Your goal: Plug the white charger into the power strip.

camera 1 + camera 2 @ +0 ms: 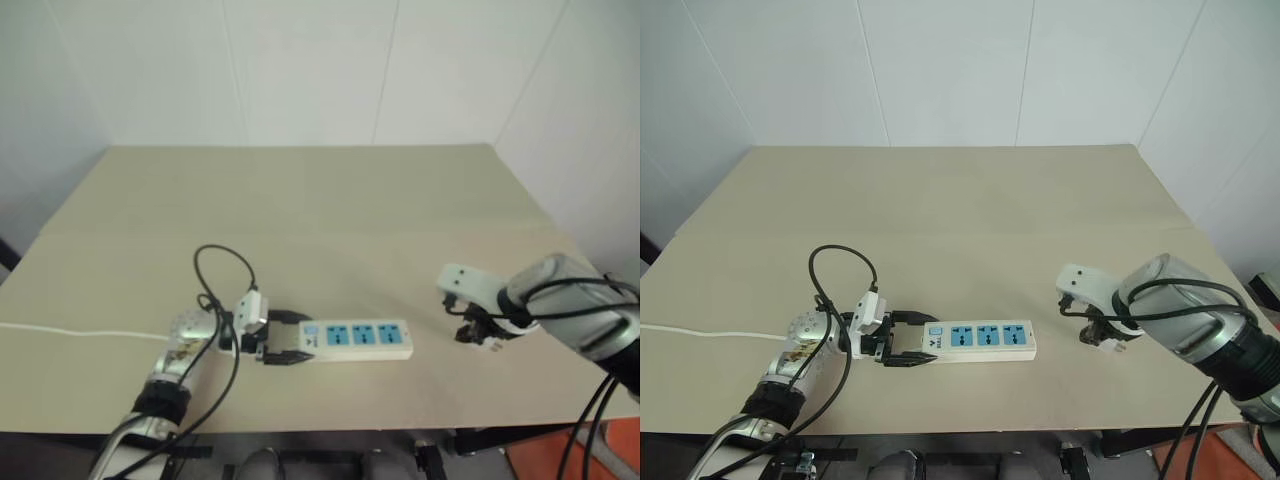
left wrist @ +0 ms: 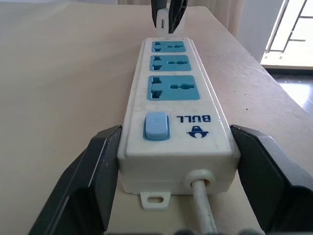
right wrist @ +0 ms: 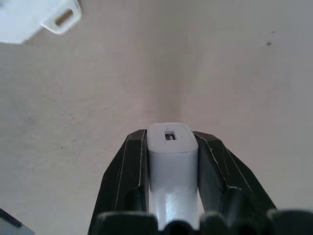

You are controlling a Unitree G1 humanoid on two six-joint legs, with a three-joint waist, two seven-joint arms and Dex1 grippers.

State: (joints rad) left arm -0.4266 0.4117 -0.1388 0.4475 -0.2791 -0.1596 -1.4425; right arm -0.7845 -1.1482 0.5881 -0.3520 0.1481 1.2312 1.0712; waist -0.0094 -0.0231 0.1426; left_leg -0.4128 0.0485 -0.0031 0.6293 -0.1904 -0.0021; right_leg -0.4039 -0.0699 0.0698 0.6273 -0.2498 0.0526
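Note:
The power strip [image 1: 355,338] lies flat near the table's front edge, its three blue sockets facing up. My left gripper [image 1: 293,338] clamps the strip's switch end from both sides, and its black fingers [image 2: 98,166] press against the strip's side walls [image 2: 171,98]. To the right of the strip, my right gripper [image 1: 480,338] points steeply down just above the table. It is shut on the white charger [image 3: 171,147], which stands upright between the fingers [image 3: 132,161]. The charger's prongs show beneath the fingers.
A thin white cord [image 1: 80,333] runs from the strip's switch end off to the left across the beige table [image 1: 320,200]. White walls rise behind and to the right of the table. The front edge lies close below the strip.

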